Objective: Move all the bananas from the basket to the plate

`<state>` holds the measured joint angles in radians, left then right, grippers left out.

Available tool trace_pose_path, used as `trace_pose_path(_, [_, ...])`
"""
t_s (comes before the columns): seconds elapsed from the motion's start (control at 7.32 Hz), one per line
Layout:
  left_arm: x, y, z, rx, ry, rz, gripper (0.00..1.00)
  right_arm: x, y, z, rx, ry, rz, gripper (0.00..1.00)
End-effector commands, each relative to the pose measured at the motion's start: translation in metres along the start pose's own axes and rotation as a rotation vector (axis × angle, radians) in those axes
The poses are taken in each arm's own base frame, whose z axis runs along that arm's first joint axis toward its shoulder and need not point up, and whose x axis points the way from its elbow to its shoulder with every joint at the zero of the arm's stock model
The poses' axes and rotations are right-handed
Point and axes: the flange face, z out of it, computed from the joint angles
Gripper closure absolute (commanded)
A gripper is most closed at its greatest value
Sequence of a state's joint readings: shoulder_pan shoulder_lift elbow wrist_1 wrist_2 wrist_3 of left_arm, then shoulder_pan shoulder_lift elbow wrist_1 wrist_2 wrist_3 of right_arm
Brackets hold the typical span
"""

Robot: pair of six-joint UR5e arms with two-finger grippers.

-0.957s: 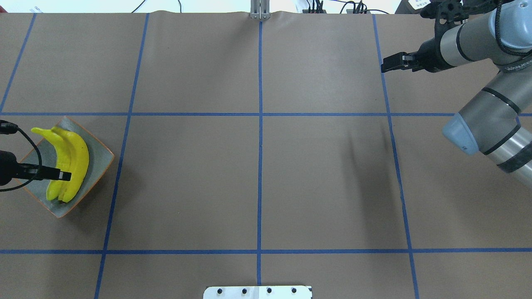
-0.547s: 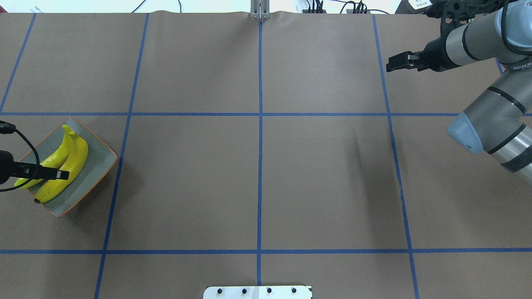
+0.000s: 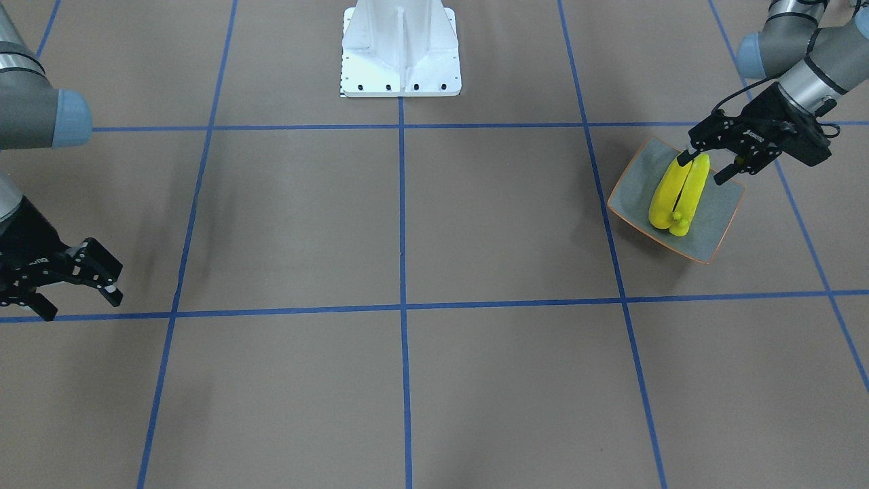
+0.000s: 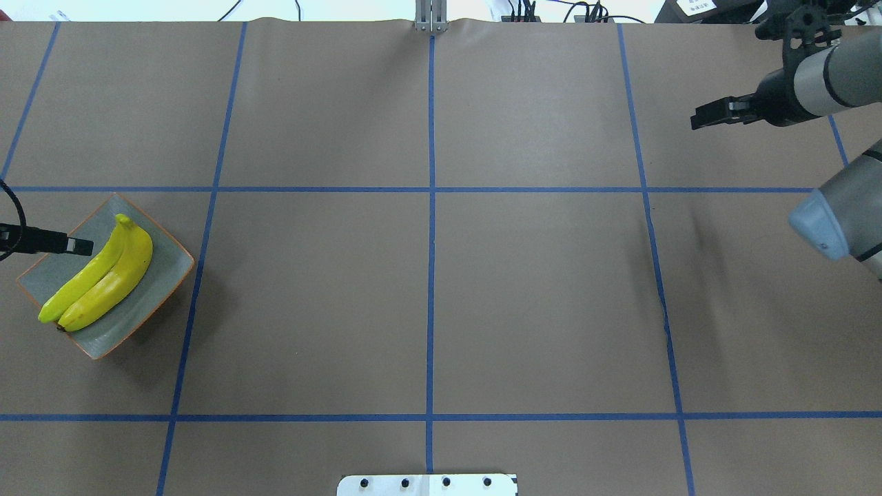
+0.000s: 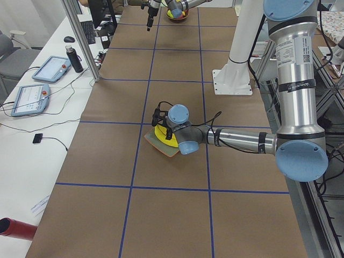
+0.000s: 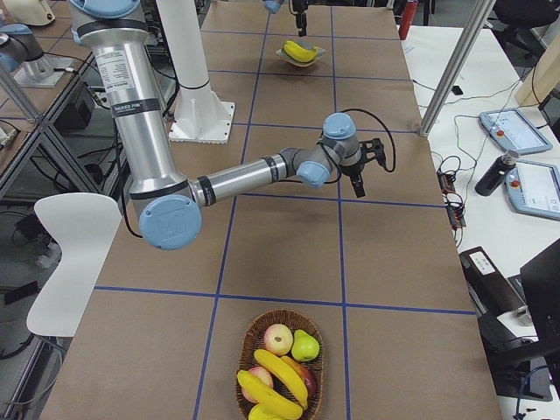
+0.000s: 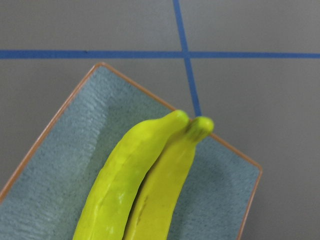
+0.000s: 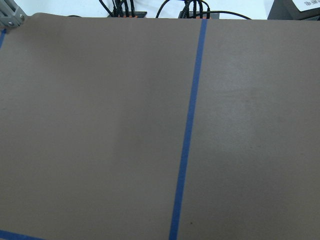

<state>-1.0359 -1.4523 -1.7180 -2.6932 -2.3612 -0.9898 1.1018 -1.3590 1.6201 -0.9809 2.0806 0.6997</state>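
Observation:
Two yellow bananas (image 4: 100,275) lie side by side on the square grey-blue plate (image 4: 162,265) at the table's left. They also show in the left wrist view (image 7: 145,180) on the plate (image 7: 60,155). My left gripper (image 3: 703,168) is open and empty, just above the bananas' (image 3: 675,193) robot-side end; in the overhead view it (image 4: 83,246) hangs over the plate's left edge. Two more bananas (image 6: 278,374) lie in the wicker basket (image 6: 248,332) at the far right end. My right gripper (image 3: 81,305) is open and empty above bare table, seen too in the overhead view (image 4: 699,118).
The basket also holds an apple (image 6: 277,338) and a pear (image 6: 304,346). The robot's white base (image 3: 400,51) stands at the middle of the table's near edge. Blue tape lines divide the brown table cover. Tablets and cables lie on the side bench (image 6: 516,149).
My left gripper has drawn back off the bananas toward the plate's left edge. The bananas have turned and settled flat on the plate. My right gripper has moved to the right.

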Motion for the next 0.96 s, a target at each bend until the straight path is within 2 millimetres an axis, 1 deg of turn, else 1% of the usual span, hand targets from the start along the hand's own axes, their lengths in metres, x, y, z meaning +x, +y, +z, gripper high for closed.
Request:
trace_pose_path(0.0, [0.016,-0.024,0.004,0.019,0.026,0.024,0.00,0.106,0.043,-0.026,-0.053,0.051,-0.088,0.00])
trace_pose_path(0.14, [0.017,-0.028,0.006,0.022,0.027,0.028,0.00,0.162,0.073,-0.046,-0.080,0.071,-0.126,0.00])
trace_pose_path(0.27, [0.019,-0.030,0.007,0.024,0.030,0.030,0.00,0.217,0.106,-0.073,-0.096,0.081,-0.162,0.00])
trace_pose_path(0.41, [0.018,-0.034,0.011,0.024,0.028,0.030,0.00,0.281,0.133,-0.100,-0.096,0.091,-0.175,0.00])
trace_pose_path(0.55, [0.019,-0.040,0.014,0.025,0.030,0.032,0.00,0.351,0.163,-0.121,-0.089,0.061,-0.170,0.00])
trace_pose_path(0.68, [0.021,-0.043,0.016,0.027,0.032,0.036,0.00,0.414,0.203,-0.141,-0.068,0.043,-0.146,0.00])
trace_pose_path(0.82, [0.023,-0.045,0.016,0.029,0.035,0.039,0.00,0.453,0.239,-0.151,-0.057,0.046,-0.104,0.00])
